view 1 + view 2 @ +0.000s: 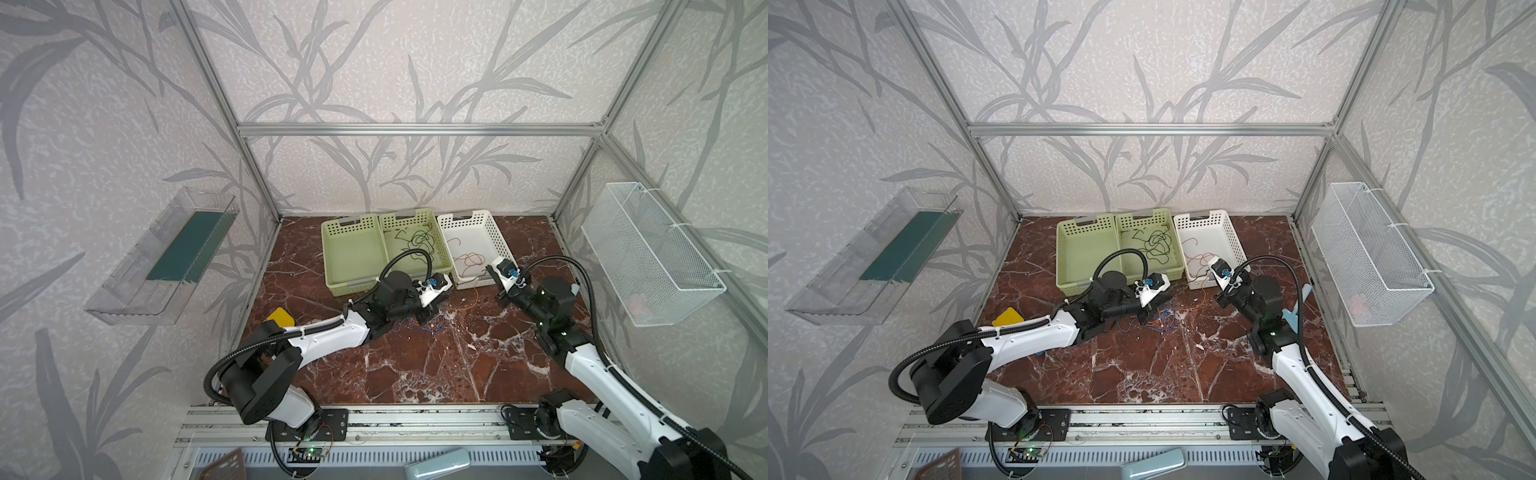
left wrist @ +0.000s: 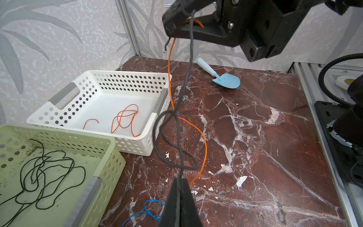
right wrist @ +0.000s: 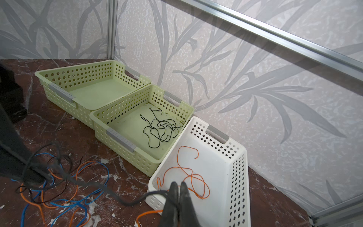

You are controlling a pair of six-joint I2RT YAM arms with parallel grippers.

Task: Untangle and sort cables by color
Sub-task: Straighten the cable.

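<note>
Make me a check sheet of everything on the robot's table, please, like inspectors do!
surface: red-brown marble-patterned tabletop, flecked with white chips.
job's things: tangle of thin blue, orange and dark cables on the tabletop; dark cables in the middle pale green perforated plastic basket; orange cables in the white perforated plastic basket; other pale green basket empty.
clutter: light blue toy shovel; flat yellow piece.
grippers: left gripper and right gripper both shut on one dark cable stretched between them.
cables: black ribbed hoses arch over both arms.
surroundings: leaf-patterned walls; clear plastic wall shelf; white wire basket.
</note>
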